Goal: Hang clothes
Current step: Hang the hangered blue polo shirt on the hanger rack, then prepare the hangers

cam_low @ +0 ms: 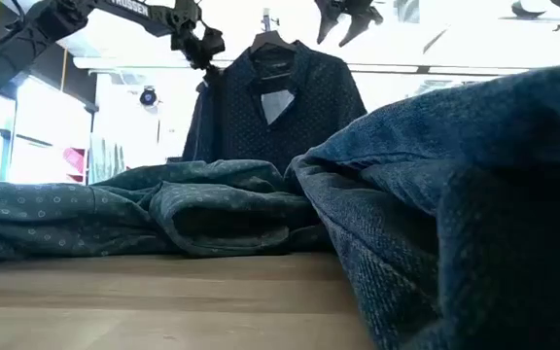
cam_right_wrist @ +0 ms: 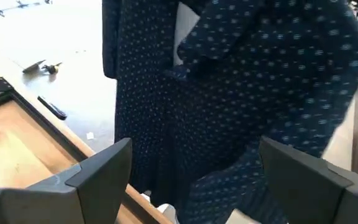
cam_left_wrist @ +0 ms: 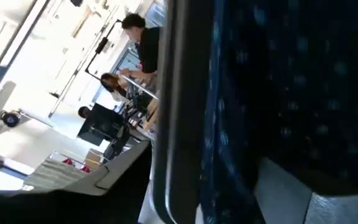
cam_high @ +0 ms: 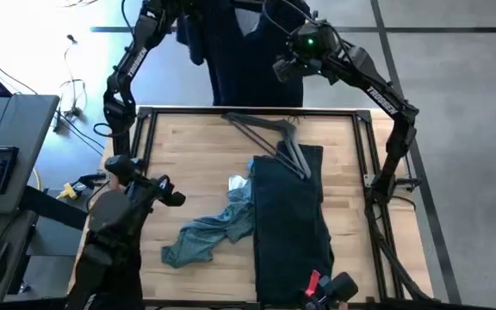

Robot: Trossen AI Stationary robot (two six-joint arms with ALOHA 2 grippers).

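1. Our right hand (cam_low: 346, 27) is spread and empty beside the hung navy shirt (cam_low: 275, 107); we can't tell the left hand's (cam_low: 200, 44) grip.
2. The teal shirt (cam_high: 209, 231) and black trousers (cam_high: 289, 220) lie on the tabletop (cam_high: 188, 155); next we'd probably grab a hanger (cam_high: 269, 138).

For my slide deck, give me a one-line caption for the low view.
Navy dotted shirt hangs beyond the table while teal shirt and black trousers lie waiting.

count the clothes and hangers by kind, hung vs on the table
Navy dotted shirt, hung beyond the table's far edge: 1
Teal shirt, on the table: 1
Black trousers, on the table: 1
Loose grey hangers, on the table: at least 1, overlapping
Total: 3 garments, plus the hangers
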